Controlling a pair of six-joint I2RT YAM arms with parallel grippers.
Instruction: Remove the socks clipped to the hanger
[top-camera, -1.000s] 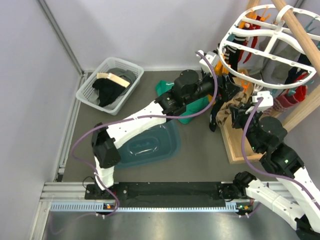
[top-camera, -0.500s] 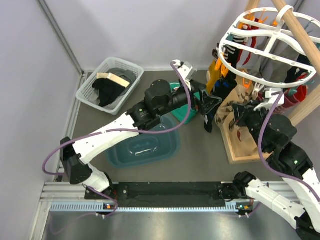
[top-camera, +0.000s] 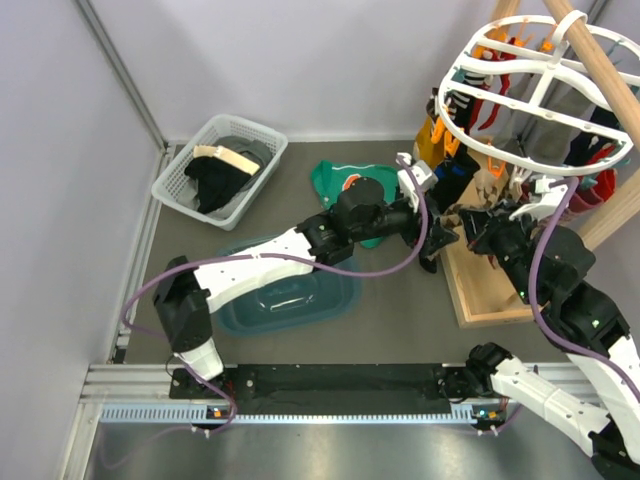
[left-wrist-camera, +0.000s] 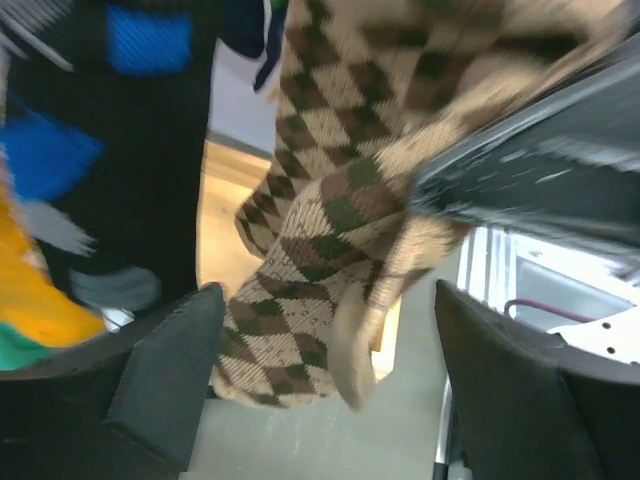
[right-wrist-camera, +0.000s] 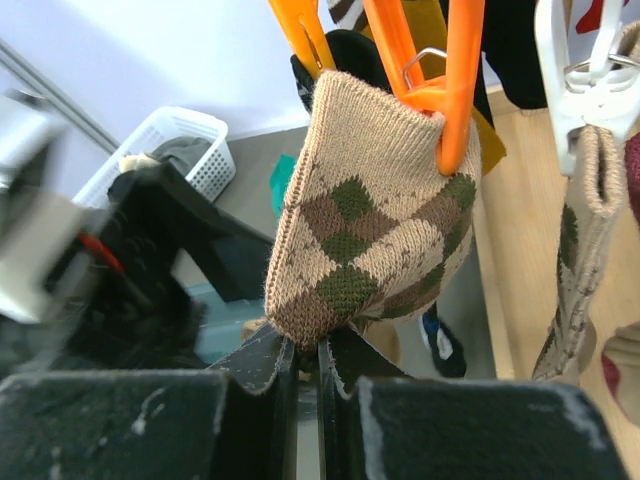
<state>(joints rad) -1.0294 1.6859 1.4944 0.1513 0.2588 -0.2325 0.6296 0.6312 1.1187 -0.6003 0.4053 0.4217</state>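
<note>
Hanger (top-camera: 530, 168): white plastic oval frame with crossbars, at the far right; only the top view shows it whole.
Socks (top-camera: 435, 140): soft knit, many colours, hanging under the frame.
Checked sock (right-wrist-camera: 370, 230): tan knit with brown diamonds, held by an orange clip (right-wrist-camera: 450, 90).
Left fingers (left-wrist-camera: 170, 370): black wedges, spread wide on both sides of the checked sock.
Right fingers (right-wrist-camera: 255, 365): pressed together, pinching its middle.

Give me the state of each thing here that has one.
left gripper: open, straddling the tan-brown argyle fabric sock.
right gripper: shut on that sock's middle.
tan-brown argyle fabric sock: hanging, clipped at its top.
small orange plastic clip: shut on the sock.
</note>
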